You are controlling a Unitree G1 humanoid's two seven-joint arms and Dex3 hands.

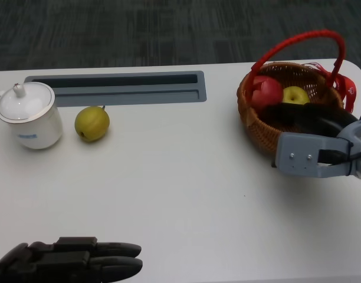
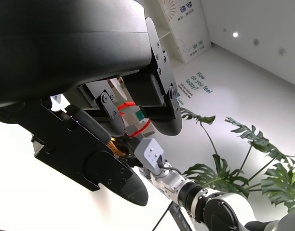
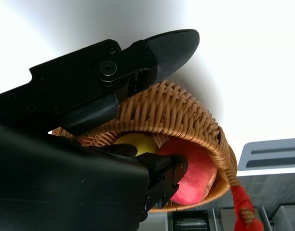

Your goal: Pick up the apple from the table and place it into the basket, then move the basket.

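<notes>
I see the red apple (image 1: 263, 92) lying inside the round woven wicker basket (image 1: 258, 128) with the red-wrapped handle, which stands near the far right corner of the white table (image 1: 186, 177). A small yellow-green fruit (image 1: 295, 94) lies beside the apple in the same basket. My right hand (image 1: 304, 118) is open around the basket's near rim: in the right wrist view one black finger (image 3: 171, 43) lies along the outside of the woven wall while the others reach over the rim into the bowl, close to the apple, and the wall stands loose between them. My left hand (image 1: 74, 262) hovers above the near left edge of the table, fingers stretched out flat and side by side, holding nothing. Toward the far left edge stands a white lidded ceramic cup (image 1: 27, 117), with a yellow-green pear (image 1: 92, 123) just beside it. A grey recessed tray (image 1: 118, 88) runs along the far edge.
</notes>
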